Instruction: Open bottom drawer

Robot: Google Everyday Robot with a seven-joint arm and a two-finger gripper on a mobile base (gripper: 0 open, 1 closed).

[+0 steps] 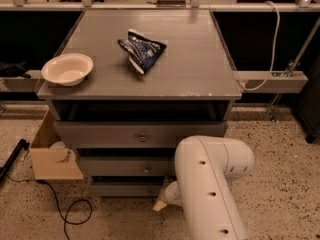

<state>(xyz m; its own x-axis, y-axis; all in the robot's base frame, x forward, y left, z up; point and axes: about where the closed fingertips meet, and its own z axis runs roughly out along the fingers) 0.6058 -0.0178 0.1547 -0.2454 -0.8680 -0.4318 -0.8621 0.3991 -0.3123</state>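
Gripper (161,203) sits low, at the right end of the bottom drawer (122,189); I cannot tell its opening. The drawer front, seemingly shut, lies just left of it. I advise centring there, then pulling straight outward.

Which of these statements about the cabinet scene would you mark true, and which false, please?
1. The bowl sits on the cabinet top, near its left edge. True.
2. The bag lies inside the bowl. False: it lies on the top, apart from the bowl, nearer the middle.
3. The gripper is low, close to the bottom drawer. True.
4. The box stands to the right of the cabinet. False: it is on the floor at the cabinet's left side.
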